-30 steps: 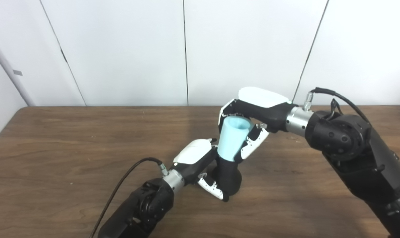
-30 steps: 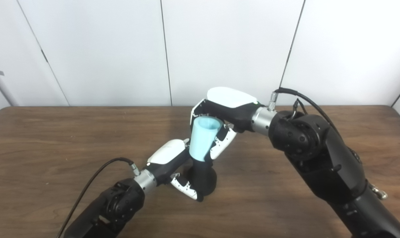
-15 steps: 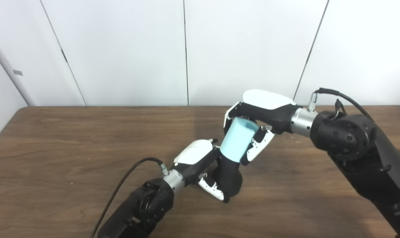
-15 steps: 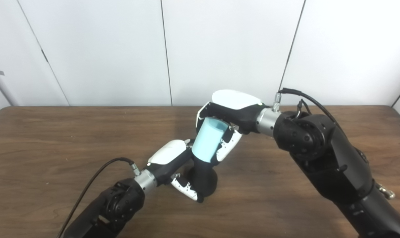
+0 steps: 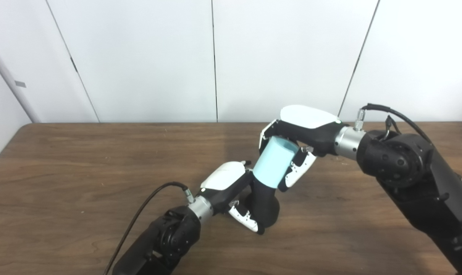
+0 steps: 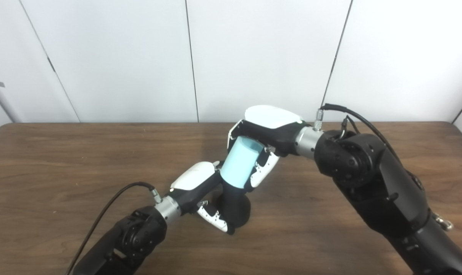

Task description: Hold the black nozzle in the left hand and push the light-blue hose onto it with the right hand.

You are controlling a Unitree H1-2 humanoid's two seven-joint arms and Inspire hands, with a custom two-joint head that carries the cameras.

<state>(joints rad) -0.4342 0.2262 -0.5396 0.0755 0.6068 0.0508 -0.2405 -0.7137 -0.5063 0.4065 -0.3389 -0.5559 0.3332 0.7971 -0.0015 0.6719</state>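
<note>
While I watched the feed, my left hand [image 5: 235, 191] was wrapped around the black nozzle [image 5: 264, 204], base down on the wooden table [image 5: 82, 172]. Right hand [image 5: 296, 133] gripped the light-blue hose [image 5: 273, 162], which sat tilted on the nozzle's top end, leaning right.

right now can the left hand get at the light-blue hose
Probably not: the left hand is shut on the black nozzle, and the right hand already wraps the light-blue hose above it.
</note>
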